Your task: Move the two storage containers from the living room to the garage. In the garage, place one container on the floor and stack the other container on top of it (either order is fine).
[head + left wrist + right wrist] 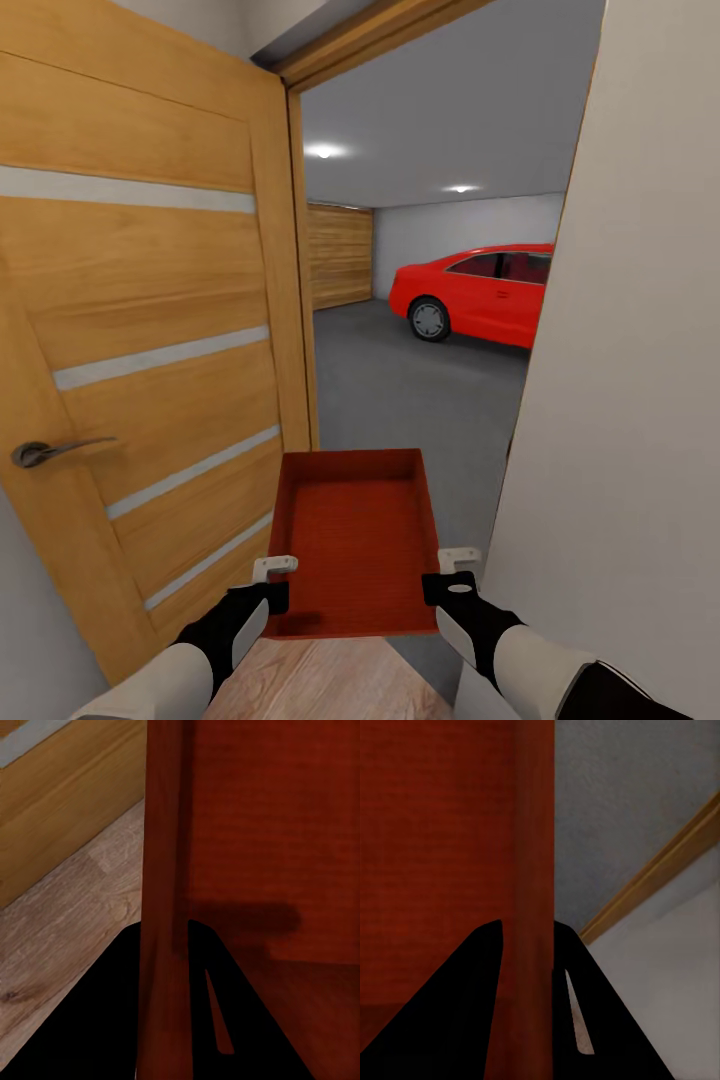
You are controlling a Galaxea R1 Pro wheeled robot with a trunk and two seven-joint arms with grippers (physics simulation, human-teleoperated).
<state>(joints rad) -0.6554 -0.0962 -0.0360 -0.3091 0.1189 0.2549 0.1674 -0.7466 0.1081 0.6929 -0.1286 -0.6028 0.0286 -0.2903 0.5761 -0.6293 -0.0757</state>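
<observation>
I hold one orange-red storage container [355, 540], open-topped and empty, level in front of me in a doorway. My left gripper [272, 575] is shut on its left wall [165, 855], with a black finger on each side. My right gripper [452, 570] is shut on its right wall [534, 855] in the same way. Through the doorway lies the garage, with its dark grey floor [400, 390] starting under the container's near right corner. The living room is out of view.
An open wooden door [150, 350] with pale stripes and a metal handle [55, 452] stands close on my left. A white wall [630, 400] crowds my right. A red car [480, 290] is parked at the garage's far right. Light wood planks [320, 680] lie under me.
</observation>
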